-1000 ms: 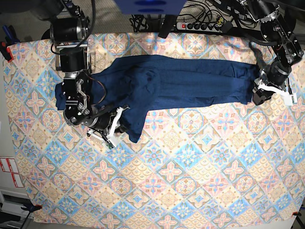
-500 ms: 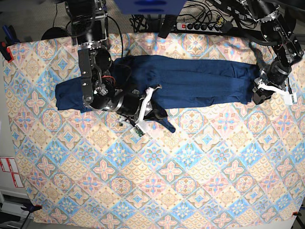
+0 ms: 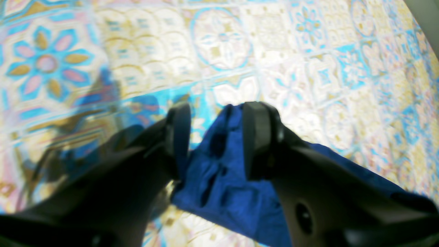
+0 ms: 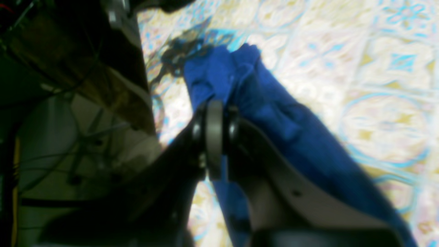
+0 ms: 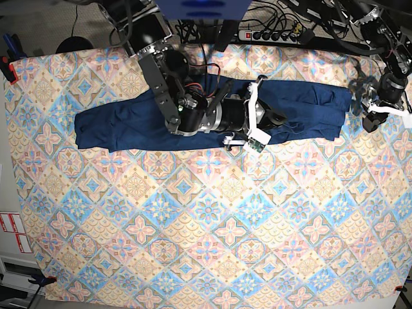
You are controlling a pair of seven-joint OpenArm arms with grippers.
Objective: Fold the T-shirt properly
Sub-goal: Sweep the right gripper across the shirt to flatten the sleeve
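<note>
The dark blue T-shirt [image 5: 129, 129] lies as one long narrow band across the far half of the table. My right gripper [image 5: 278, 120] reaches over the band's right half. In the right wrist view it [image 4: 216, 113] is shut on a fold of the T-shirt [image 4: 291, 130], which trails away beneath it. My left gripper [image 5: 365, 119] is at the band's right end. The left wrist view shows its jaws [image 3: 216, 116] apart, with a corner of the T-shirt [image 3: 223, 192] lying between the fingers [image 3: 257, 137].
A patterned tablecloth [image 5: 212, 225] covers the whole table. A power strip [image 5: 270, 33] and cables run along the back edge. A red clamp [image 5: 6, 64] sits at the left edge. The right arm [image 5: 167, 71] crosses over the shirt from the back left.
My right arm has swept from the shirt's left end to its right half, carrying fabric along; the flap that hung toward the front is gone. My left gripper shifted slightly right and back.
</note>
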